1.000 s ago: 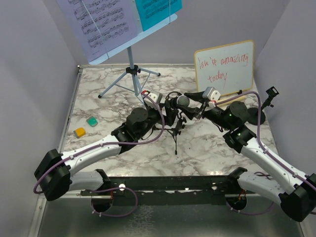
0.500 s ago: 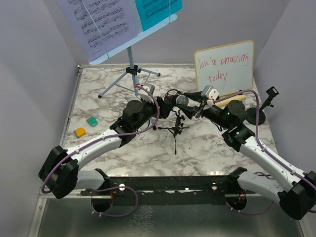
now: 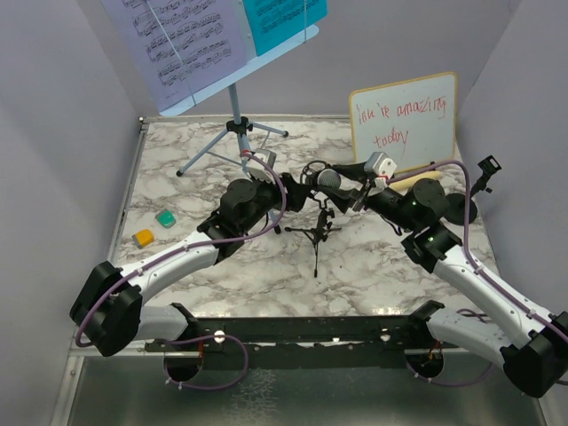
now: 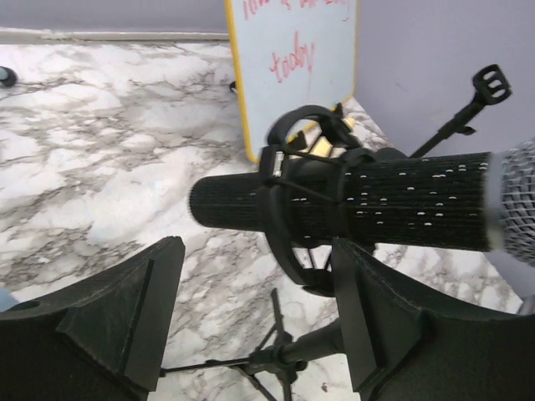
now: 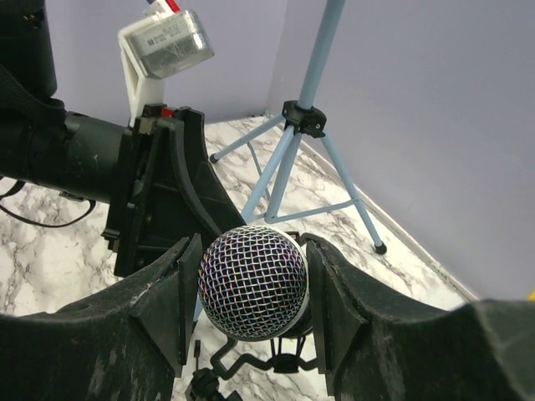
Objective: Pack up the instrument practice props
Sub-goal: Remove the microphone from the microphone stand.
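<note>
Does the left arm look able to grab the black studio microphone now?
Probably yes: the left tool stands open, the black studio microphone lies crosswise just ahead, nothing between; the right tool holds only its mesh end.

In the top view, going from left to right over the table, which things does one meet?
orange block → green block → light-blue music rack, by its legs → black studio microphone → whiteboard → black pole
</note>
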